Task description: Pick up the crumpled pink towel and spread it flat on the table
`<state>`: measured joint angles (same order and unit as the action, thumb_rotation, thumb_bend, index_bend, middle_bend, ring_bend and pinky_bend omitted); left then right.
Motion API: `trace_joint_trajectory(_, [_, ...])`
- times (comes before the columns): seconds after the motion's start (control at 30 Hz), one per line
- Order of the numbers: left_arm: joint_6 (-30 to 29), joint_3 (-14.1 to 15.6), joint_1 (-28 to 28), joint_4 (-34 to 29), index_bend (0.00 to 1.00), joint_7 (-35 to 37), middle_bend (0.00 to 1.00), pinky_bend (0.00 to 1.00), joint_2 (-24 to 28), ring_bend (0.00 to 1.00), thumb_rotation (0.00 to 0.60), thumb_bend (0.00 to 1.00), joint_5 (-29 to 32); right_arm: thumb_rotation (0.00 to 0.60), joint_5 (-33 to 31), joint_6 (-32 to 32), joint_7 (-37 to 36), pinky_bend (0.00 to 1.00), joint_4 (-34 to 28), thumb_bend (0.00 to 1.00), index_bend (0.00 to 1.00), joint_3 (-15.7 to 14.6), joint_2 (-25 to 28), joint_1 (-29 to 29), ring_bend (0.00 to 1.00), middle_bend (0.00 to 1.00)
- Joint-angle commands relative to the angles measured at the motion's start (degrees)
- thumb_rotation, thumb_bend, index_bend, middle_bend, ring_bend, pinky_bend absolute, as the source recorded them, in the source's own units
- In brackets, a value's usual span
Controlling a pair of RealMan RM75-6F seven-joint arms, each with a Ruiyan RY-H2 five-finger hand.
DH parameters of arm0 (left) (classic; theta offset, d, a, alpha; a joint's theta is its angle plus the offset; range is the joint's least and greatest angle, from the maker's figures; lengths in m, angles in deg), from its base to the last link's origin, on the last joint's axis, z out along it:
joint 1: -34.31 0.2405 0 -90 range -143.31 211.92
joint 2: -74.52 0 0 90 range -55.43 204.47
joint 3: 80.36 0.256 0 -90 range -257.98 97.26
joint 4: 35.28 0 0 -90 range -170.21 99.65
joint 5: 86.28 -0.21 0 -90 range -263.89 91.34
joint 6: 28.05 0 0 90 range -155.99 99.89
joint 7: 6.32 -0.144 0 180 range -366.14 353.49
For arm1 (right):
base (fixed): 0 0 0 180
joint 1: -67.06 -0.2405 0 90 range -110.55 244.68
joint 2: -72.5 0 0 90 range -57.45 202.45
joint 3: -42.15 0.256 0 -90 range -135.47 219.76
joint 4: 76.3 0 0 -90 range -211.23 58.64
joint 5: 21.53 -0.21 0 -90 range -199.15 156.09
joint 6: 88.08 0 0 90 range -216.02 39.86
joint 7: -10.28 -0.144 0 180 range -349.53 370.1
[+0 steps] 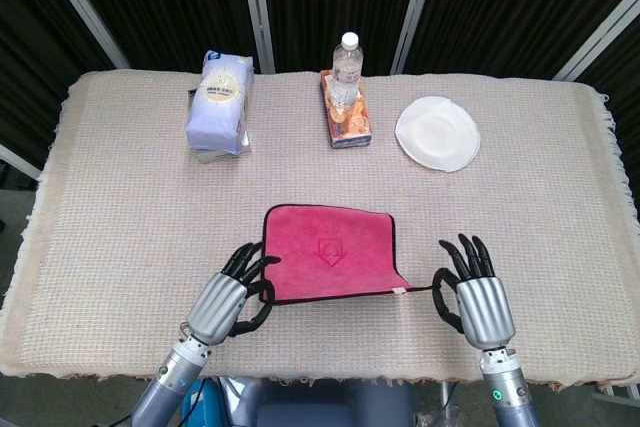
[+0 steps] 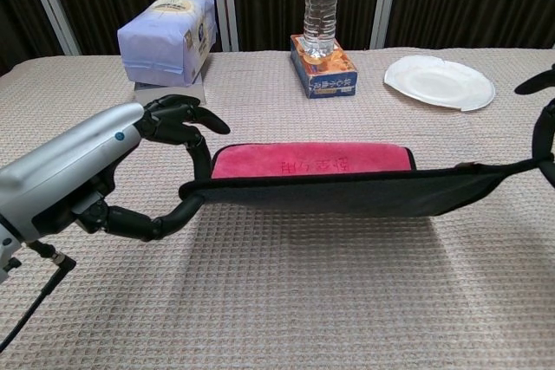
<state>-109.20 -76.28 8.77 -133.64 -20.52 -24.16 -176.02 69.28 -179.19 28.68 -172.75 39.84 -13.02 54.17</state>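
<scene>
The pink towel (image 1: 330, 265) with dark trim is stretched out above the near middle of the table; in the chest view the towel (image 2: 312, 162) hangs taut, its far edge resting on the cloth and its near edge lifted. My left hand (image 1: 228, 299) pinches its near left corner, seen as the left hand (image 2: 130, 162) in the chest view. My right hand (image 1: 477, 295) pinches the near right corner; only the tips of the right hand (image 2: 545, 136) show at the chest view's right edge.
A blue tissue pack (image 1: 220, 99) sits at the back left. A water bottle (image 1: 346, 69) stands on a snack box (image 1: 346, 115) at the back middle. A white plate (image 1: 437, 133) lies at the back right. A beige woven cloth (image 1: 120, 207) covers the table.
</scene>
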Motion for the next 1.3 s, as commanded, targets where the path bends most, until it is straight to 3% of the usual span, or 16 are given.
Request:
trace_joint_trajectory(0.03, [0.0,0.2,0.4,0.0,0.59,0.1,0.18,0.02,0.1,0.00,0.600,0.48,-0.5,0.600,0.4,0.1,0.1,0.00,0.2,0.47,0.61,-0.1,-0.1,0.3,0.02,0.20])
trace_joint_trajectory(0.67, [-0.5,2.2,2.8,0.1,0.59,1.3,0.19,0.02,1.3,0.00,0.600,0.48,-4.5,0.600,3.4,0.2,0.5,0.00,1.4,0.47,0.61,-1.5,-1.4,2.8,0.02,0.20])
trace_joint_trajectory(1.3, [1.7,2.1,4.2,1.9,0.57,0.6,0.18,0.02,0.8,0.00,0.600,0.48,-4.7,0.600,3.7,1.9,0.7,0.00,3.0,0.47,0.61,-1.8,-2.6,4.4,0.02,0.20])
